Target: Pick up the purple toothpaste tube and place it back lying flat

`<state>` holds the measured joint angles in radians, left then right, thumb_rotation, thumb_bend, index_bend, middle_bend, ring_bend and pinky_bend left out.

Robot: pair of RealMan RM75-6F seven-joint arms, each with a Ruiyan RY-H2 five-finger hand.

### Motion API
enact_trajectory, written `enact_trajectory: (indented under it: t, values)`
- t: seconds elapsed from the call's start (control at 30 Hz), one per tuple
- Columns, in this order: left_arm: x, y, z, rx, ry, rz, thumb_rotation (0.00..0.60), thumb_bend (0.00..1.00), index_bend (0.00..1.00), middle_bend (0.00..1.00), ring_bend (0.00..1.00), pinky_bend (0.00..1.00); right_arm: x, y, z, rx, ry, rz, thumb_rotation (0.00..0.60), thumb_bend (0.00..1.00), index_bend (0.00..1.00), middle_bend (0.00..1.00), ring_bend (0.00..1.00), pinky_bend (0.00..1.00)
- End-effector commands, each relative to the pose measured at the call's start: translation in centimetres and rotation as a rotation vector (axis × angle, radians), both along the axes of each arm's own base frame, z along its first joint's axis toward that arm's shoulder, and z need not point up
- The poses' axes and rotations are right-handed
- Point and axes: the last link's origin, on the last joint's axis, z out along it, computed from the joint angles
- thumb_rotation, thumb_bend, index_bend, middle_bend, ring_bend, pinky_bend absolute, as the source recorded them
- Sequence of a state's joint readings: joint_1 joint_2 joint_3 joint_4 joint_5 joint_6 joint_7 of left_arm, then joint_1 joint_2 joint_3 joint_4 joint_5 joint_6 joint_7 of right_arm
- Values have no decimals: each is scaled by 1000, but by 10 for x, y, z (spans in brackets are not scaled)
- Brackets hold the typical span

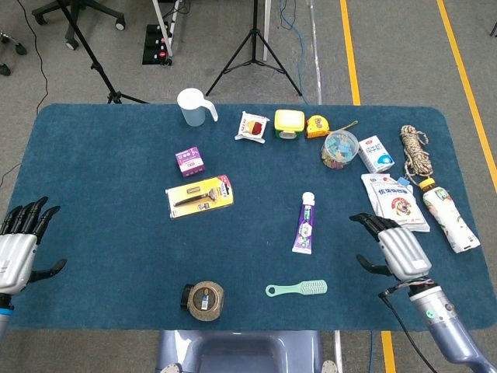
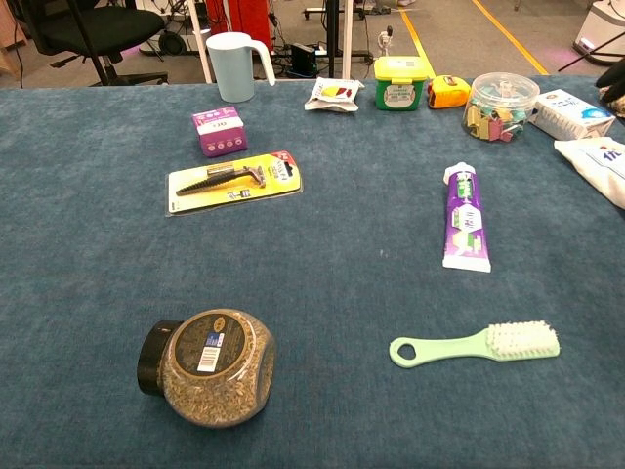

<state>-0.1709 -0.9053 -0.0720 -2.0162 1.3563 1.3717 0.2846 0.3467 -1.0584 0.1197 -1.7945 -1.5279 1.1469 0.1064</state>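
Toothpaste tube (image 1: 306, 224); brush (image 1: 297, 289) nearby

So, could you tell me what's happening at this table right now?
Nothing is being held yet. The purple toothpaste tube lies flat on the blue table, cap pointing away from the robot, above a green brush. The right hand hovers open to the tube's right, apart from it, fingers spread. The left hand is open at the table's left edge, far from everything.
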Motion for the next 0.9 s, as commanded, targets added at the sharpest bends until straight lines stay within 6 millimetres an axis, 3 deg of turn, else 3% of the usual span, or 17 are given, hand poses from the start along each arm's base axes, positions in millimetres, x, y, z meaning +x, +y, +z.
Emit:
enact_trajectory:
  t: [0.03, 0.27, 0.53, 0.9]
  values:
    - [3, 5, 2, -1, 3, -10, 600, 181, 88, 25, 11, 12, 18, -27, -17, 99, 24, 31, 600, 334, 162, 211, 235, 259]
    - [5, 10, 6, 0, 7, -15, 600, 180, 88, 25, 11, 12, 34, -57, -39, 190, 39, 23, 600, 334, 164, 230, 237, 259]
    - [6, 12, 9, -5, 17, -20, 600, 182, 105, 25, 11, 12, 37, -88, -58, 246, 207, 12, 600, 334, 204, 242, 238, 259]
    - [4, 10, 9, -8, 23, -7, 600, 180, 105, 25, 10, 12, 32, -113, -66, 290, 364, -25, 600, 334, 216, 250, 240, 259]
